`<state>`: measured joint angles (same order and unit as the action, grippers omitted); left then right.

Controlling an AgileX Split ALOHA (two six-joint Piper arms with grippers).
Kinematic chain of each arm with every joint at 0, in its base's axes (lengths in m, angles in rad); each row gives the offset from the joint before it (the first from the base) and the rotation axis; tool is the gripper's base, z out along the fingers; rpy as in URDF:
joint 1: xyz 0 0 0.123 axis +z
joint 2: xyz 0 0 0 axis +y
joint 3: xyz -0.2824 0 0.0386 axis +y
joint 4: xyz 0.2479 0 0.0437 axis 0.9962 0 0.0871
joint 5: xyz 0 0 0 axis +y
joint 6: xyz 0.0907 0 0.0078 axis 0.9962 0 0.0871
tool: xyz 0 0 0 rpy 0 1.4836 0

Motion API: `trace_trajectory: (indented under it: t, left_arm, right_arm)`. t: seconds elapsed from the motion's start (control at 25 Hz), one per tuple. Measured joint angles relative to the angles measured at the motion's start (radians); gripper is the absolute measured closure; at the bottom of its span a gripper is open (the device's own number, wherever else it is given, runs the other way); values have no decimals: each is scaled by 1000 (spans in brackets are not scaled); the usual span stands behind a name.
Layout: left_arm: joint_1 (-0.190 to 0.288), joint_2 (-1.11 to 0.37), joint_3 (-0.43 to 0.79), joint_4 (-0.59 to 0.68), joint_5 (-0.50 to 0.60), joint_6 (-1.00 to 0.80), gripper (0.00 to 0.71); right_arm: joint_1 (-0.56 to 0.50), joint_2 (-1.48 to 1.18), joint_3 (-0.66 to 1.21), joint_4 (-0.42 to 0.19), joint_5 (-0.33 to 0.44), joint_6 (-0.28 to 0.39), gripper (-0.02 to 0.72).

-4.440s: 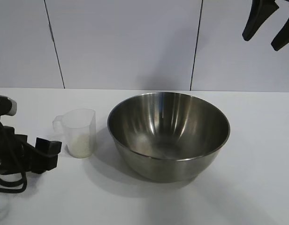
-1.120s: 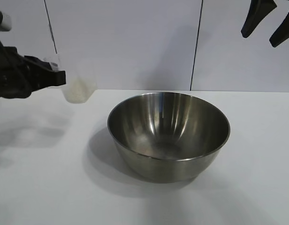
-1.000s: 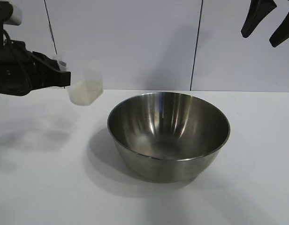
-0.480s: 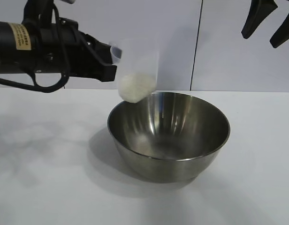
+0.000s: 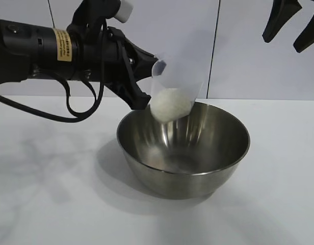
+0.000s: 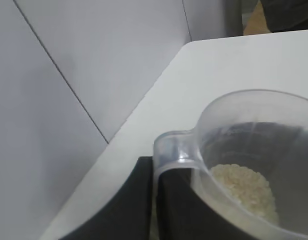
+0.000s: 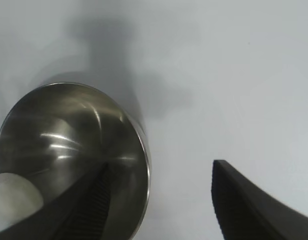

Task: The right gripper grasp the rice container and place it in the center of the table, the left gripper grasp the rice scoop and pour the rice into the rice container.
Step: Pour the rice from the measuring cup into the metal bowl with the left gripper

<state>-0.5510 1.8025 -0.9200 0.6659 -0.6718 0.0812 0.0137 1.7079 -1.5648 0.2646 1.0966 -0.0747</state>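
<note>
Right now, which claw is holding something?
The left gripper, shut on the scoop over the bowl. The right gripper hangs open, empty.

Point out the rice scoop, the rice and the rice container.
rice scoop [image 5: 183,71], exterior view, clear side wall.
rice [image 5: 169,104], exterior view, middle of the white heap.
rice container [image 5: 190,179], exterior view, outer steel wall.

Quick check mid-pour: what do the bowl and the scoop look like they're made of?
The rice container looks like stainless steel with a brushed, shiny finish: it mirrors streaks of light and the scoop's base. The rice scoop, held over it by the left gripper, looks like thin translucent plastic: the rice shows through its wall. Exact grades can't be told.
</note>
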Motion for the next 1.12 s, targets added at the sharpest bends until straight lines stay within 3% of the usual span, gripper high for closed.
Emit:
trace_trajectory:
  t: [0.28,0.56,0.76,1.12]
  left_arm:
    - [-1,0,-9,0,37,237,701]
    - [-9,0,-46,-5,163,402,701]
    - [-57,0,-87,-9,269,511,701]
    - [-134,0,-153,-139,501,746,701]
  right_arm:
    - [0,0,0,0,0,0,295]
    - [0,0,0,2,-13,0,295]
    - [0,0,0,4,-19,0,295]
    - [0,0,0,4,-19,0,295]
